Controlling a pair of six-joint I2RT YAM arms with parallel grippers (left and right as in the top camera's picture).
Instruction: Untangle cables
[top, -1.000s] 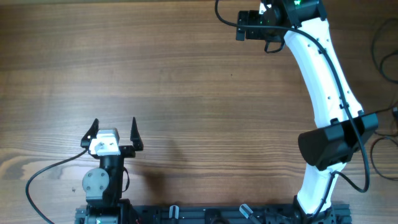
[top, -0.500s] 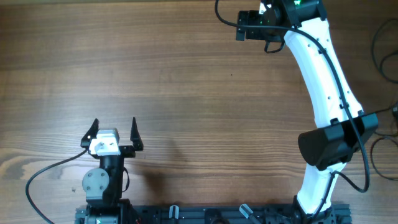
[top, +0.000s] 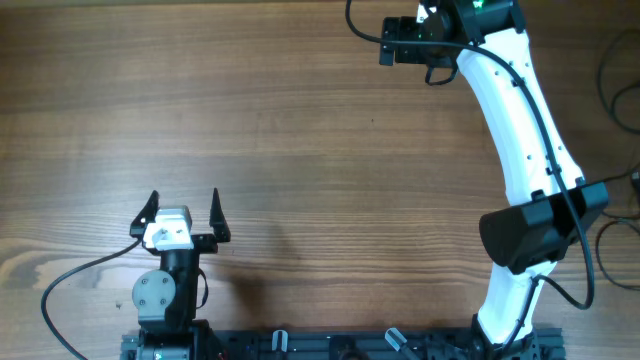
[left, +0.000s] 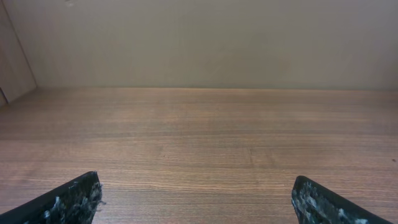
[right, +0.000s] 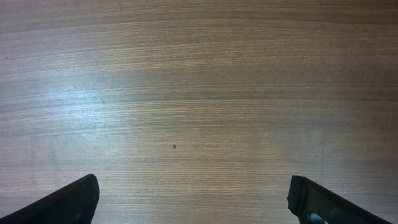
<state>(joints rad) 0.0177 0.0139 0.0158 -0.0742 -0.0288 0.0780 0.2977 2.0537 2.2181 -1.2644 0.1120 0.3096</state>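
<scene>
Your wooden counter (top: 300, 150) fills the overhead view. The white right arm (top: 520, 130) reaches from the near edge to the far right side. The left arm (top: 165, 290) sits folded at the near left. Your right claw (right: 193, 199) is spread wide above bare wood grain, and your left claw (top: 182, 205) is spread just as wide. At the counter's right edge lie thin black wire loops (top: 603, 80), cut by the frame. You cannot tell whether these are the cables or arm wiring. A dark speck (right: 174, 147) marks the wood beneath the right claw.
</scene>
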